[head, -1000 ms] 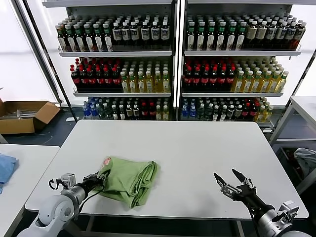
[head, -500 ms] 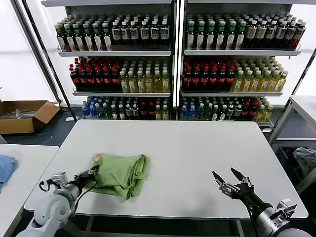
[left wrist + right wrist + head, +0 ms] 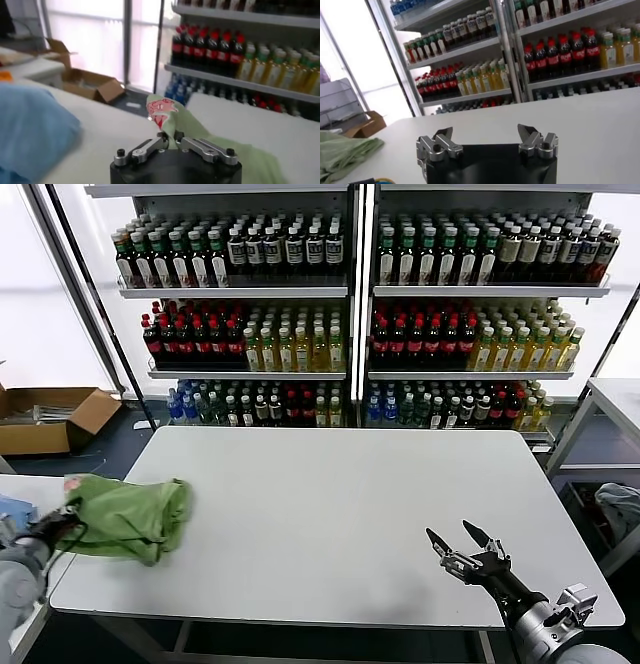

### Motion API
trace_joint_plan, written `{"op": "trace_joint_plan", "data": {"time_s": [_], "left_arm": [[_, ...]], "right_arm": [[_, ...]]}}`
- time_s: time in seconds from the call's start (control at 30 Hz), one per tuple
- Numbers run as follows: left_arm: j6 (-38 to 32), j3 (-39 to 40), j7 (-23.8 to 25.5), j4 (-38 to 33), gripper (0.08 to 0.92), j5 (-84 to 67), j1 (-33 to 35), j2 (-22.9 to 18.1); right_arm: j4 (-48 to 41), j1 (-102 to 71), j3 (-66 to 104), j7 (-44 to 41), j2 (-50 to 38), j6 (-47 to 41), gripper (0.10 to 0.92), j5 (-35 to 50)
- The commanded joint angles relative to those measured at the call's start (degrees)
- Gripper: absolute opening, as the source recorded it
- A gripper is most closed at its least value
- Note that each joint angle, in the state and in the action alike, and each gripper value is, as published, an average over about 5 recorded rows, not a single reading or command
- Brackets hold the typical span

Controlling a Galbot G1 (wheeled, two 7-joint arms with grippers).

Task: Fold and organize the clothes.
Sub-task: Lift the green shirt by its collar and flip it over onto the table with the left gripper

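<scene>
The folded light green polo shirt point(image 3: 128, 517) hangs over the left edge of the white table point(image 3: 340, 514), its red-and-white print point(image 3: 71, 482) at the far left. My left gripper point(image 3: 60, 522) is shut on the shirt's edge beside that print. The left wrist view shows both fingers pinching the green cloth point(image 3: 187, 127) just below the print point(image 3: 161, 109), with my left gripper point(image 3: 170, 136) closed round it. My right gripper point(image 3: 456, 543) hovers open and holding nothing over the table's near right corner. In the right wrist view the right gripper point(image 3: 487, 136) spreads wide, and the shirt point(image 3: 342, 152) shows far off.
A second white table point(image 3: 45, 529) stands to the left with a blue cloth point(image 3: 14, 511) on it, large in the left wrist view as the blue cloth point(image 3: 32, 130). Drink shelves point(image 3: 350, 304) fill the back. A cardboard box point(image 3: 50, 416) sits on the floor at left.
My left gripper closed on the shirt and has dragged it from the table's front left area to the left edge, toward the side table. The right gripper has barely moved.
</scene>
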Motion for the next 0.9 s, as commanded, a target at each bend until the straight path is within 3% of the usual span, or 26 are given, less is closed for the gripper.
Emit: {"op": "trace_joint_plan", "data": {"time_s": [0.03, 0.13, 0.27, 0.5, 0.73, 0.9], "left_arm": [[1.7, -5.2, -3.2, -3.4, 0.114, -0.1, -3.5, 7.6], [2.3, -0.6, -6.7, -9.9, 0.114, 0.9, -4.4, 4.2], [3.6, 12.0, -12.5, -16.5, 0.114, 0.9, -7.9, -2.7], [5.4, 36.9, -24.3, -18.3, 0.114, -0.9, -18.8, -13.2], [5.4, 47.3, -24.4, -9.3, 0.114, 2.8, -23.5, -22.9], [5.4, 48.2, -23.2, -7.5, 0.114, 3.3, -23.8, -24.7]], "right_arm": [[0.4, -0.2, 0.3, -0.3, 0.3, 0.1, 0.823, 0.0], [0.8, -0.7, 0.9, -0.5, 0.6, 0.3, 0.823, 0.0], [1.6, -1.0, 1.0, -0.4, 1.3, 0.2, 0.823, -0.2], [4.8, -3.3, 2.1, 0.0, 2.8, -0.1, 0.823, -0.9], [7.0, -5.5, 4.0, 0.6, 3.6, -0.4, 0.823, -1.7], [7.8, -5.2, 2.0, 2.6, 2.6, -2.0, 0.823, -2.1]]}}
